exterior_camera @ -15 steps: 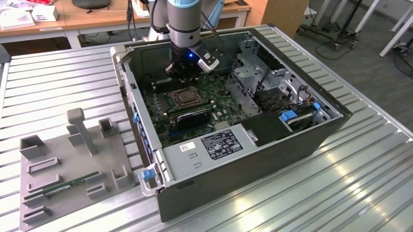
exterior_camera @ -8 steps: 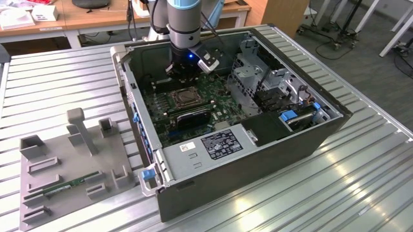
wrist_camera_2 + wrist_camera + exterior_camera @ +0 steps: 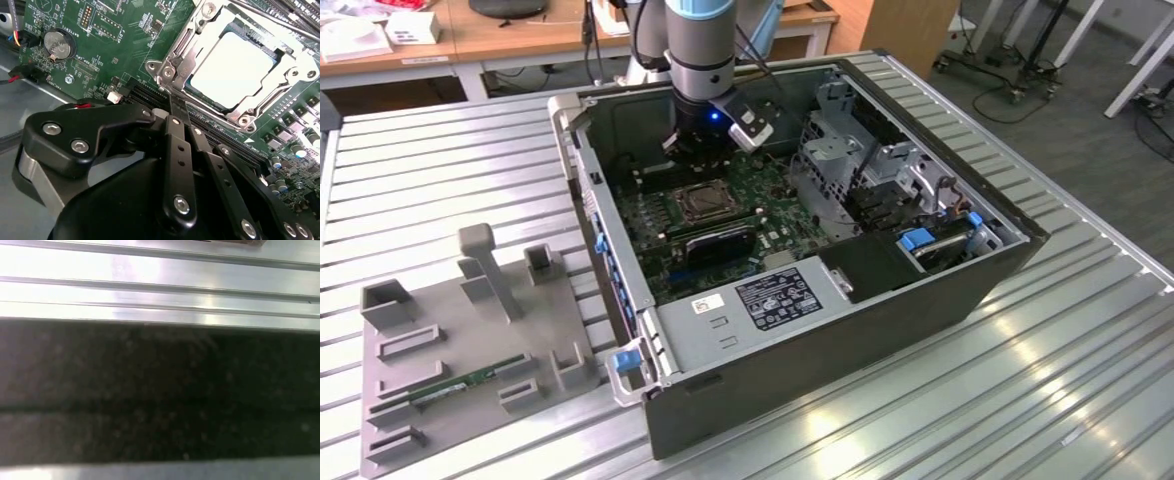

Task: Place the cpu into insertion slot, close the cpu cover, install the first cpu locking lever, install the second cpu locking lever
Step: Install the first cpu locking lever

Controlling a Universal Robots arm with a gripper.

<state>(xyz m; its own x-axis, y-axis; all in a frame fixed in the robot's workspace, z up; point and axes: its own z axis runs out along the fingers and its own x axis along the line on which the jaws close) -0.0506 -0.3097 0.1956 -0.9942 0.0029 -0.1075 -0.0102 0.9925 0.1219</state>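
In square silver-rimmed insertion slot (image 3: 170, 70), flat pale cpu (image 3: 232, 67)

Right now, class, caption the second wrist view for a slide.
Pincer beside the cpu cover, which lies over the seated cpu.

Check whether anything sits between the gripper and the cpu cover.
Nothing visible does. In the second wrist view the gripper hangs just off a corner of the cpu cover, with only the motherboard beneath the gap. The cpu shows through the cover's window.
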